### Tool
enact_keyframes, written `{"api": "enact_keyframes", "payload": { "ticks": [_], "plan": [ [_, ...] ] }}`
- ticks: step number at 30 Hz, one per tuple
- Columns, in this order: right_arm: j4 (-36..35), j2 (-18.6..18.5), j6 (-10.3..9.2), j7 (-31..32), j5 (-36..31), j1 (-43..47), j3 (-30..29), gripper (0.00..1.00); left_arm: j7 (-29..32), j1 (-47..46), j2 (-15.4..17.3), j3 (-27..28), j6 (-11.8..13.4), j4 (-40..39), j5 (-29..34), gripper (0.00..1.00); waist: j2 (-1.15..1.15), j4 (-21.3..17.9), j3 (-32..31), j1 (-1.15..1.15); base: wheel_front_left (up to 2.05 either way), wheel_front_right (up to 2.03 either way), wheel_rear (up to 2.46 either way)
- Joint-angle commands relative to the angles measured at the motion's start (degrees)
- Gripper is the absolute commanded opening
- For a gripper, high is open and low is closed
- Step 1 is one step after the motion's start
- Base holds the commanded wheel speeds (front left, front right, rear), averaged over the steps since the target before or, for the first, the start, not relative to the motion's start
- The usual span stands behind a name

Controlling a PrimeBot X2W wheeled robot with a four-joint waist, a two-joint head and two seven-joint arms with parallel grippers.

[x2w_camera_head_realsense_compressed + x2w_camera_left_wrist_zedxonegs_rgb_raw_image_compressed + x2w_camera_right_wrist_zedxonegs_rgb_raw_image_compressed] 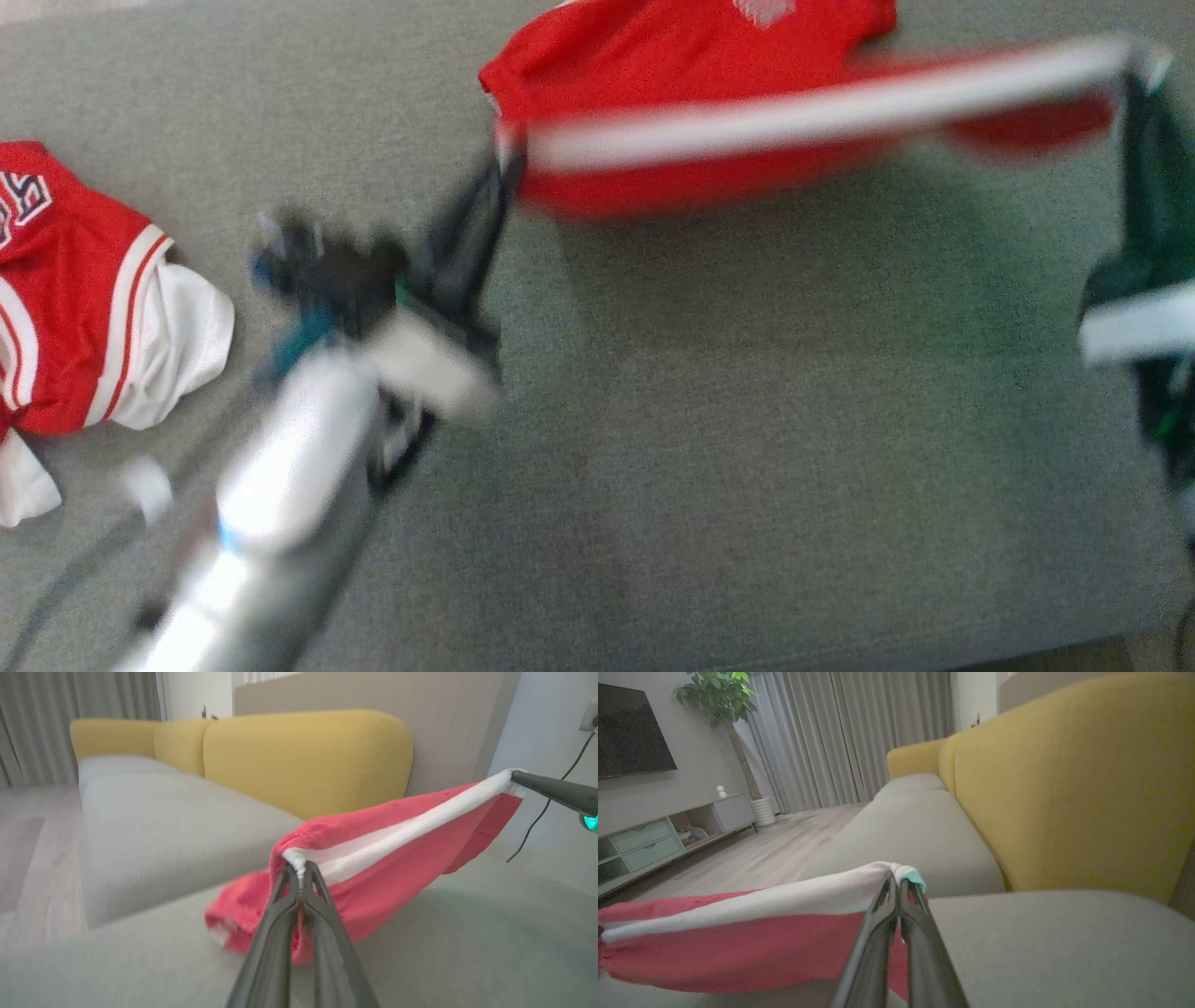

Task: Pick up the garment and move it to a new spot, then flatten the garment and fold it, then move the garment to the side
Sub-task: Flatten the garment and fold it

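We have the garment (691, 56) pinched at both ends of its white band (822, 112): our left jaws are pressed together on the gathered corner at their tips, and our right jaws are pressed together on the opposite corner. The band is stretched nearly straight between the two pairs. The red body sags below that line, and its far part seems to rest on the grey sofa seat (747, 420) just beyond the tips. The first risk we see is the grip itself. Each pair bites only a small bunch of fabric at the very tips, so if the two pairs pull further apart, or swing fast, one corner could slip out and the garment would drop in a heap. The head view is smeared around both arms, which suggests to us that speed is a real factor. The second risk is drag. The part trailing beyond the tips could catch on the seat and roll under, leaving creases to flatten afterwards. A second red-and-white jersey (84, 289) lies well to the outside of our left jaws, and a wide sweep that way could snag it.
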Motion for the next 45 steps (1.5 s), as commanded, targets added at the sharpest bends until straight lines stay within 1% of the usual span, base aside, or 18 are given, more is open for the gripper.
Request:
{"api": "enact_keyframes", "payload": {
  "ticks": [1, 4, 8, 10, 13, 16, 19, 22, 24, 29, 32, 36, 40, 41, 42, 43, 44, 45],
  "plan": [
    [-2.4, -0.8, 0.43, -0.3, 0.5, 1.1, -0.4, 0.00, -0.2, -0.4, 1.6, 2.2, 0.1, -2.7, -0.3, 0.00, 0.00, 0.2, -0.5, 0.00, 0.00, 0.00, 0.00],
    [-4.6, 0.5, 0.43, -0.3, 1.2, 9.7, -1.8, 0.00, -0.2, 10.2, 2.0, 3.5, 0.1, -5.7, 0.4, 0.00, 0.00, 0.4, -2.2, 0.00, 0.00, 0.00, 0.00],
    [-10.0, 0.6, 0.43, -0.3, 1.3, 22.2, -4.9, 0.00, -0.2, 23.8, 2.4, 6.1, 1.2, -11.2, 1.0, 0.00, 0.00, 0.5, -4.9, 0.00, 0.00, 0.00, 0.00],
    [-13.2, 0.4, 0.43, 0.3, 0.9, 27.8, -7.1, 0.00, -0.2, 29.2, 2.8, 6.3, 1.6, -13.9, 1.0, 0.00, 0.00, 0.9, -5.9, 0.00, 0.00, 0.00, 0.00],
    [-18.6, 0.4, 0.43, 2.9, -0.7, 33.6, -11.2, 0.00, -0.1, 33.7, 3.8, 5.6, 1.7, -17.6, 0.9, 0.00, 0.00, 1.7, -6.4, 0.00, 0.00, 0.00, 0.00],
    [-23.6, 1.0, 0.43, 6.9, -2.5, 34.4, -14.0, 0.00, 1.2, 33.3, 3.8, 5.6, 2.2, -21.4, 0.6, 0.00, 0.00, 2.8, -6.1, 0.00, 0.00, 0.00, 0.00],
    [-25.4, 1.6, 0.43, 11.4, -4.2, 30.7, -14.8, 0.00, 3.4, 29.7, 2.0, 6.2, 2.4, -23.0, -1.1, 0.00, 0.00, 4.1, -5.0, 0.00, 0.00, 0.00, 0.00],
    [-23.7, 1.5, 0.43, 15.7, -5.3, 24.0, -13.7, 0.00, 6.3, 24.1, -0.9, 6.7, 2.4, -21.7, -3.2, 0.00, 0.00, 5.5, -3.1, 0.00, 0.00, 0.00, 0.00],
    [-21.0, 0.6, 0.43, 18.3, -5.9, 19.0, -12.6, 0.00, 7.7, 19.7, -2.7, 6.8, 2.2, -19.6, -4.0, 0.00, 0.00, 6.4, -1.5, 0.00, 0.00, 0.00, 0.00],
    [-11.3, -1.2, 0.43, 21.9, -6.7, 5.1, -7.4, 0.00, 10.3, 9.6, -5.3, 7.8, 2.3, -10.8, -4.6, 0.00, 0.00, 7.8, 2.2, 0.00, 0.00, 0.00, 0.00],
    [-4.8, -2.3, 0.43, 22.4, -7.5, -2.4, -3.3, 0.00, 10.2, 4.8, -6.4, 8.0, 2.2, -5.8, -4.5, 0.00, 0.00, 8.4, 4.0, 0.00, 0.00, 0.00, 0.00],
    [4.0, -3.1, 0.43, 21.2, -8.3, -10.5, 1.8, 0.00, 9.0, 0.0, -7.7, 7.6, 1.6, -0.6, -4.9, 0.00, 0.00, 9.2, 5.8, 0.00, 0.00, 0.00, 0.00],
    [11.1, -2.3, 0.43, 18.4, -8.6, -16.7, 5.8, 0.00, 6.9, -3.0, -8.3, 6.5, 1.1, 3.6, -4.9, 0.00, 0.00, 9.7, 7.0, 0.00, 0.00, 0.00, 0.00],
    [11.1, -2.3, 0.43, 18.4, -8.6, -16.7, 5.8, 0.00, 6.9, -3.0, -8.3, 6.5, 1.1, 3.6, -4.9, 0.00, 0.00, 9.7, 7.0, 0.00, 0.00, 0.00, 0.00],
    [12.7, -2.1, 0.43, 17.6, -8.6, -17.9, 6.7, 0.00, 6.2, -3.6, -8.4, 6.2, 1.0, 4.7, -4.7, 0.00, 0.00, 9.8, 7.2, 0.00, 0.00, 0.00, 0.00],
    [14.2, -1.8, 0.43, 16.8, -8.6, -19.1, 7.6, 0.11, 5.4, -4.1, -8.5, 6.1, 1.0, 5.7, -4.6, 0.00, 0.00, 9.9, 7.3, 0.00, 0.00, 0.00, 0.00],
    [15.7, -1.4, 0.43, 16.0, -8.5, -20.1, 8.3, 0.79, 4.7, -4.5, -8.6, 6.1, 0.9, 6.8, -4.7, 0.25, 0.00, 10.0, 7.4, 0.00, 0.00, 0.00, 0.00],
    [17.0, -1.1, 0.43, 15.2, -8.2, -20.8, 9.2, 1.00, 4.1, -4.9, -8.7, 6.0, 0.9, 7.8, -4.6, 0.82, 0.00, 10.0, 7.4, 0.00, 0.00, 0.00, 0.00]
  ]
}}
